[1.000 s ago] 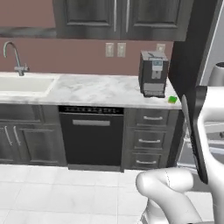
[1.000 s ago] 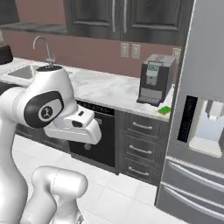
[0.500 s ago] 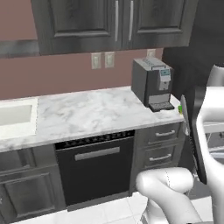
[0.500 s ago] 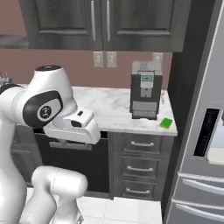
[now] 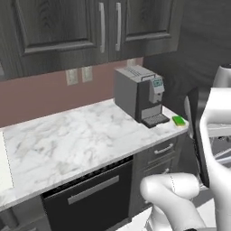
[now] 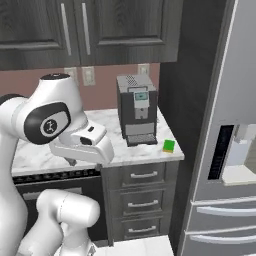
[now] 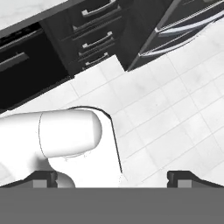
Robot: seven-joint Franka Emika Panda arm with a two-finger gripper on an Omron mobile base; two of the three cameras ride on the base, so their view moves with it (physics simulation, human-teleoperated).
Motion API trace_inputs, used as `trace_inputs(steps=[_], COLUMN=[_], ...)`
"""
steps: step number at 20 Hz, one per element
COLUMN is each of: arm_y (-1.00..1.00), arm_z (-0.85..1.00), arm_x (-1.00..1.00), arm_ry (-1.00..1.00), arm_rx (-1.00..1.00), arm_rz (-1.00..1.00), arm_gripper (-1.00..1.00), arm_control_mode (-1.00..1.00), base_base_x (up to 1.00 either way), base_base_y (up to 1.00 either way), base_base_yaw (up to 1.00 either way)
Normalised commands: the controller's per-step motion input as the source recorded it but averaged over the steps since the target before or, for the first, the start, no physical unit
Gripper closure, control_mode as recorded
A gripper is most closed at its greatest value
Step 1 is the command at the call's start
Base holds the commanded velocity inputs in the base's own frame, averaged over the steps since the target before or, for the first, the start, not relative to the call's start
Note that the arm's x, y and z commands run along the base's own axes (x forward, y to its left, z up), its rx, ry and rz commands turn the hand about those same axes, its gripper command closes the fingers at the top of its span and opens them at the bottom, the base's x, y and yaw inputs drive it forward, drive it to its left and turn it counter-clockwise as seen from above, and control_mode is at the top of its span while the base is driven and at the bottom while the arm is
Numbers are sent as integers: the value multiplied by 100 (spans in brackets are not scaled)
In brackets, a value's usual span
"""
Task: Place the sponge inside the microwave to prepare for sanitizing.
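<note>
**Sponge at tabletop corner, tool empty over floor**

Sponge [image 5: 179, 121]: lies flat, green face up, on the marble tabletop [image 5: 76, 140], at its right-hand end close to the front edge. In the right base view the sponge [image 6: 169, 146] sits just beside the coffee machine [image 6: 137, 109], off that machine's front right corner, apart from it, not touching. The coffee machine [image 5: 139, 95] stands upright against the pink back wall, below the dark upper cabinets [image 5: 85, 27].

Tool [image 7: 112, 176]: seen in the hand view, its two dark fingertips [image 7: 43, 177] stand wide apart at the lower edge of the picture, nothing between them. The tool points down at the pale tiled floor [image 7: 175, 109], well apart from the sponge.

Surroundings: below the tabletop, a black dishwasher front [image 5: 90, 198] with a bar handle, and to its right a stack of dark drawers [image 6: 142, 200]. A tall dark panel [image 6: 192, 100] closes the tabletop's right end; beyond it stands a steel fridge [image 6: 230, 150] with a dispenser recess. Two outlets [image 5: 78, 75] are on the wall left of the coffee machine.

Microwave: cannot be made out in these views.
</note>
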Motion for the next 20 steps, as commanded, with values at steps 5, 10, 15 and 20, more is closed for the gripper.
trace_inputs(steps=[5,10,15,20], arm_y=[0,0,0,0], arm_z=[0,0,0,0], arm_x=[0,0,0,0], arm_ry=[0,0,0,0], arm_rx=[0,0,0,0], arm_rz=[0,0,0,0], arm_gripper=[-100,-100,-100,-100], arm_control_mode=[100,100,100,100], base_base_x=[56,59,51,15], base_base_y=[9,8,-8,-24], base_base_yaw=[-7,-1,4,1])
